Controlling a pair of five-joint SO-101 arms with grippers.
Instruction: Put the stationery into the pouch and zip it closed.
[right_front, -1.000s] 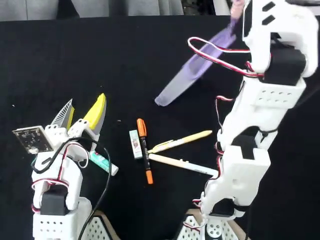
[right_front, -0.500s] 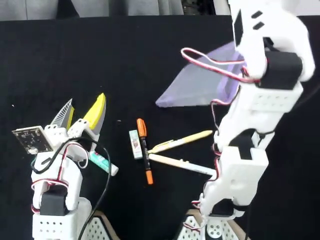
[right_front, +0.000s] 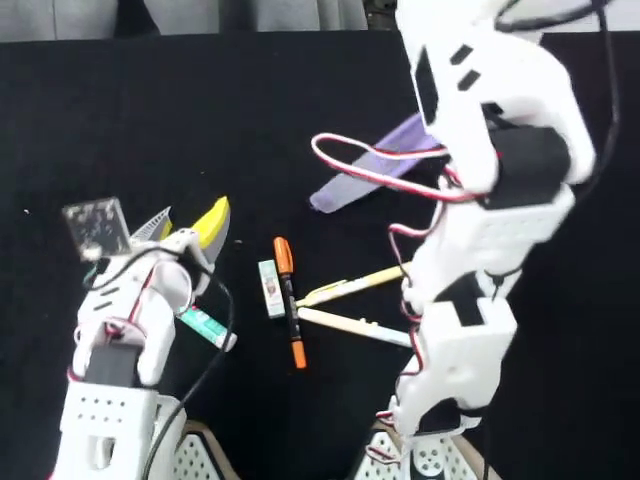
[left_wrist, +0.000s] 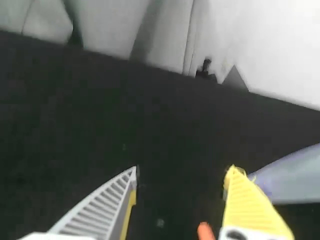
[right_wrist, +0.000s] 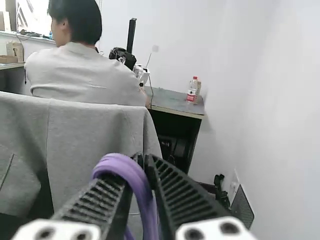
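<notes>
A translucent purple pouch (right_front: 345, 185) hangs tilted over the far middle of the black table, its low corner near the cloth. My right gripper (right_wrist: 141, 160) is shut on the pouch's purple edge (right_wrist: 120, 167), held high. An orange marker (right_front: 290, 300), a small white eraser (right_front: 269, 288), a yellow pen (right_front: 360, 283) and a cream pen (right_front: 355, 327) lie at the table's middle. A teal-and-white tube (right_front: 208, 328) lies beside my left arm. My left gripper (right_front: 190, 215) (left_wrist: 182, 172) is open above the cloth, left of the marker, holding nothing. The pouch (left_wrist: 292, 172) shows beyond its yellow finger.
The right arm's white body (right_front: 480, 200) stands tall over the table's right side, with red and white wires looping toward the pouch. A grey covered chair (right_wrist: 75, 135) stands behind the table's far edge.
The right arm swung left and the pouch turned from broad to edge-on, its low corner staying put. The left arm sank and shifted slightly right, gripper still open.
</notes>
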